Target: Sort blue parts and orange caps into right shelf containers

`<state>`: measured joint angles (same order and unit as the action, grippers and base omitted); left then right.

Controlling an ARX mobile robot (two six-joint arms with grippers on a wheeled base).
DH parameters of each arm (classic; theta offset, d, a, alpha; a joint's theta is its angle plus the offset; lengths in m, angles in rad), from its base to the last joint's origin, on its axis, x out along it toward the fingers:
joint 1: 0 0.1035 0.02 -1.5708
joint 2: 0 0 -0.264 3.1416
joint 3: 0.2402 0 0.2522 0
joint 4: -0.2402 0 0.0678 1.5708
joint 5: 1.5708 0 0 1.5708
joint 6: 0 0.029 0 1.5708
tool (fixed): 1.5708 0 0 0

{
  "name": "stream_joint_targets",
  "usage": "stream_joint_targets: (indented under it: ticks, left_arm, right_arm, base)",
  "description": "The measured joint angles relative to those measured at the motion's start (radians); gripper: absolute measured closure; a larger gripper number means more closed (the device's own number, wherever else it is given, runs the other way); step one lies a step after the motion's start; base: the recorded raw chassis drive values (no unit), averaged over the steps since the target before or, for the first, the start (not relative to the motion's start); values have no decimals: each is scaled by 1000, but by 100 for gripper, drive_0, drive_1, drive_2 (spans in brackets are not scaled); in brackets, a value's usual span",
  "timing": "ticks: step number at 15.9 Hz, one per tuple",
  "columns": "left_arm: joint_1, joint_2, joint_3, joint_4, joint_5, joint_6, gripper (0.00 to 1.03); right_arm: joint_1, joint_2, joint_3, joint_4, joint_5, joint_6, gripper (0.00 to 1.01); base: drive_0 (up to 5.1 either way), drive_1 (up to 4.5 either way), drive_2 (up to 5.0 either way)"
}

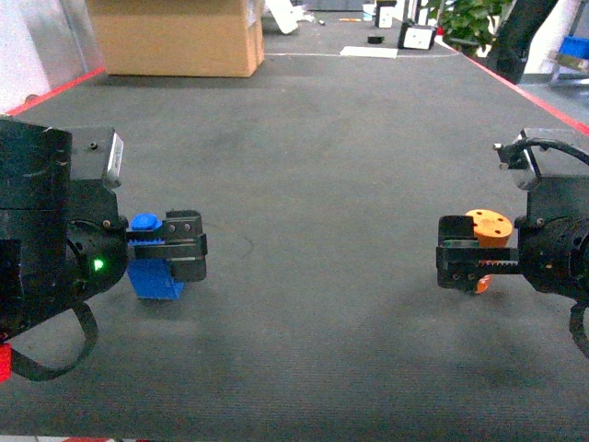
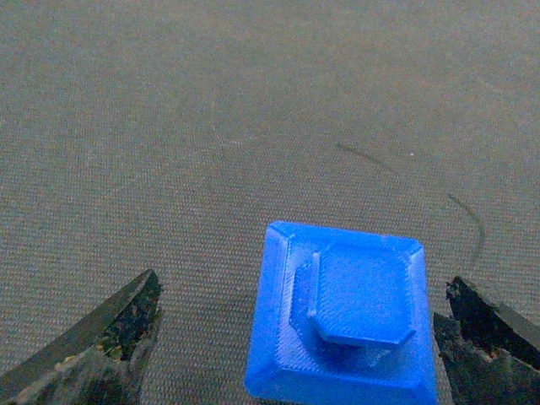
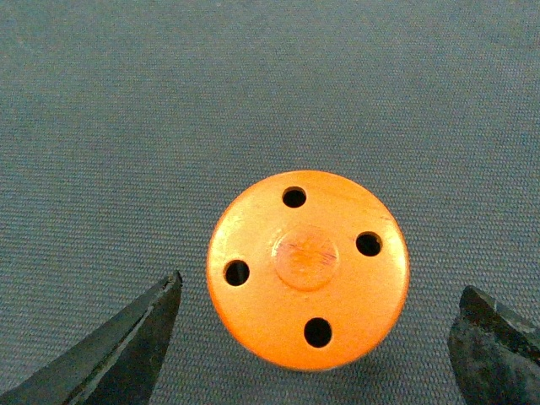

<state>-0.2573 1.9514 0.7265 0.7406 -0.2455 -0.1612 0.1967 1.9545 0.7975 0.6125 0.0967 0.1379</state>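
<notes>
A dark grey, finely ribbed mat (image 1: 322, 166) fills most of the head view, running from the bottom edge up to a far border near the top. Thin red lines edge it at the upper left and down the upper right side. Beyond that border, at the upper left, stands a brown cardboard box (image 1: 175, 35); at the top right are a green plant (image 1: 469, 18), some small dark items and white sheets lying on the floor, too small to make out.

At the lower left of the head view the left gripper (image 1: 175, 267) sits low over the mat, with the blue part (image 1: 152, 272) between its fingers. In the left wrist view the blue part (image 2: 342, 316) lies at the bottom centre: a square block with cut corners and a raised octagonal top. The jaws stand wide; one fingertip shows at the lower left with a clear gap to the part, the other at the lower right close beside it.

At the right of the head view the right gripper (image 1: 474, 262) hangs over the orange cap (image 1: 486, 235). In the right wrist view the orange cap (image 3: 308, 268), its round top showing four small holes around a central boss, rests on the mat at centre, between widely spread jaws, well clear of both.

Faint curved scratches mark the mat at the right of the left wrist view.
</notes>
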Motion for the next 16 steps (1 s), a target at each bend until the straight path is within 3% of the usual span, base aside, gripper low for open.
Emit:
stream_joint_targets:
  ticks: [8, 10, 11, 16]
  left_arm:
    - [17, 89, 38, -8, 7, -16, 5]
    - [23, 113, 51, -7, 8, -19, 5]
    - [24, 119, 56, -8, 8, -21, 10]
    - [18, 122, 77, -14, 14, -22, 57]
  right_arm:
    - [11, 78, 19, 27, -2, 7, 3]
    - [20, 94, 21, 66, 33, -2, 3]
    - [26, 94, 21, 54, 38, -12, 9]
    - [33, 91, 21, 37, 39, -42, 57]
  base:
    - [0, 0, 0]
    - [0, 0, 0]
    - [0, 0, 0]
    - [0, 0, 0]
